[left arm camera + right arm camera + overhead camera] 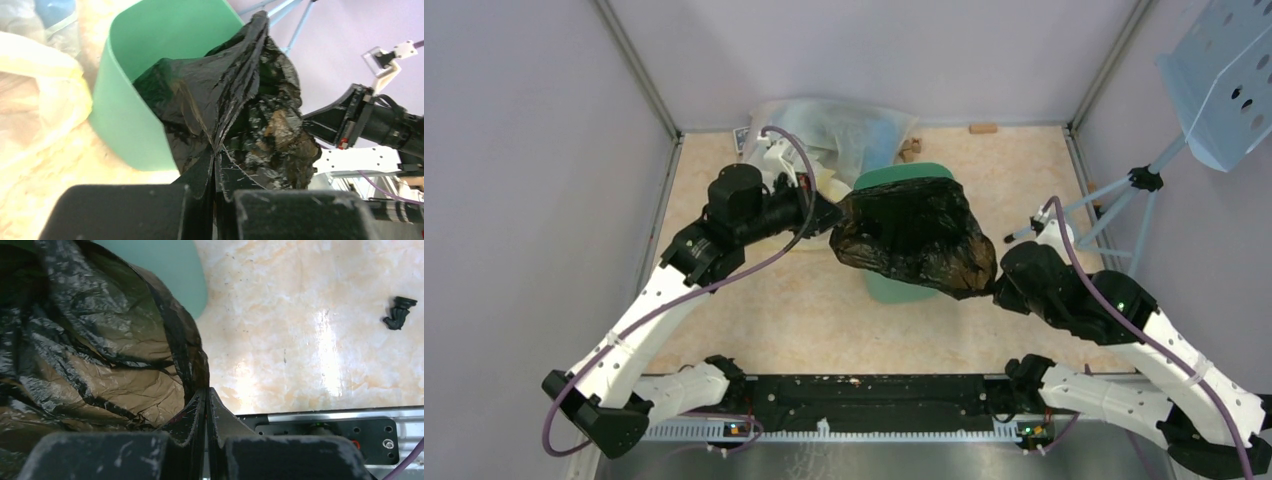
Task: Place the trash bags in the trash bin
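A: Step in hand?
B: Placing, by my reading. The trash bag (912,240) is stretched across the mouth of the trash bin (904,176), and the left wrist view shows part of it dipping inside. Not yet released.
A: Grippers?
B: The left gripper (829,216) is pinched tight on the bag's left corner, the right gripper (996,283) on its near-right edge. Both wrist views show film clamped between the fingers.
A: Next move?
B: Probably bring both ends inward and down so the slack drops past the rim, then let go. The bag bulges over the near-right rim and could catch or spill outside there.
A: Room?
B: Open bench (764,320) near and left of the bin. A clear bag (834,125) sits just behind the bin, far left. The tripod (1144,180) is close to the right arm. Walls hem in both sides.
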Tool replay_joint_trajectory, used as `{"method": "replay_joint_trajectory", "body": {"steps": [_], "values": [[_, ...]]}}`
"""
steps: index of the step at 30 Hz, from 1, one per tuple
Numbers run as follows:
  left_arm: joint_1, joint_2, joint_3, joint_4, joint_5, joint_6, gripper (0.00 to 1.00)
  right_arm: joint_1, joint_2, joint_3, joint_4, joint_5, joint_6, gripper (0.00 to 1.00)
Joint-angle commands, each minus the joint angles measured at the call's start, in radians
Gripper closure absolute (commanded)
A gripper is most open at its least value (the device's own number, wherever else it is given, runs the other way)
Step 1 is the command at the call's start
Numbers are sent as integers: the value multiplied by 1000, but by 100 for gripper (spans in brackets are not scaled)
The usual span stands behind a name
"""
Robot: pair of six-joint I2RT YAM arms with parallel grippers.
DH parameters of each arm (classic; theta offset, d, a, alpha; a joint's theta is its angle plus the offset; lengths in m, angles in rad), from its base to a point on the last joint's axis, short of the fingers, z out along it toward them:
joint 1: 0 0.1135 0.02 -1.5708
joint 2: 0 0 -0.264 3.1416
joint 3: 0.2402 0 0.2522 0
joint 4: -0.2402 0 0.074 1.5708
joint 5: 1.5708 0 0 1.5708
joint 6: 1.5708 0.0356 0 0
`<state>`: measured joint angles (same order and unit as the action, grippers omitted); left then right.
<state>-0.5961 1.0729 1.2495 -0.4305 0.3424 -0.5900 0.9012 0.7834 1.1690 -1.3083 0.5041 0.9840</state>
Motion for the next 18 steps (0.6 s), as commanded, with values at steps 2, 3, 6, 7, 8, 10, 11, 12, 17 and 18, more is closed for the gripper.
{"method": "replay_joint_trajectory", "body": {"steps": [2,3,6,7,8,10,11,12,17,18], "values": [[5,-53,-62,-12,-114,56,100,9,-53,-76,64,79,55,100],[5,-55,-79,-13,-132,64,100,8,-57,-83,76,89,41,100],[4,-60,-126,-9,-195,82,100,8,-60,-111,133,94,-35,100],[5,-59,-141,-3,-213,89,100,9,-55,-120,144,94,-48,100],[5,-60,-156,2,-235,93,100,8,-48,-129,150,94,-55,100],[6,-60,-182,22,-269,104,100,7,-29,-140,159,109,-60,100],[6,-59,-193,36,-283,110,100,5,-19,-146,166,116,-61,100],[6,-57,-205,50,-304,114,100,-1,-13,-154,180,118,-66,100],[12,-29,-224,88,-423,128,100,-123,5,-192,283,80,-128,100],[14,-21,-220,92,-445,125,100,-171,6,-197,319,48,-156,100]]}}
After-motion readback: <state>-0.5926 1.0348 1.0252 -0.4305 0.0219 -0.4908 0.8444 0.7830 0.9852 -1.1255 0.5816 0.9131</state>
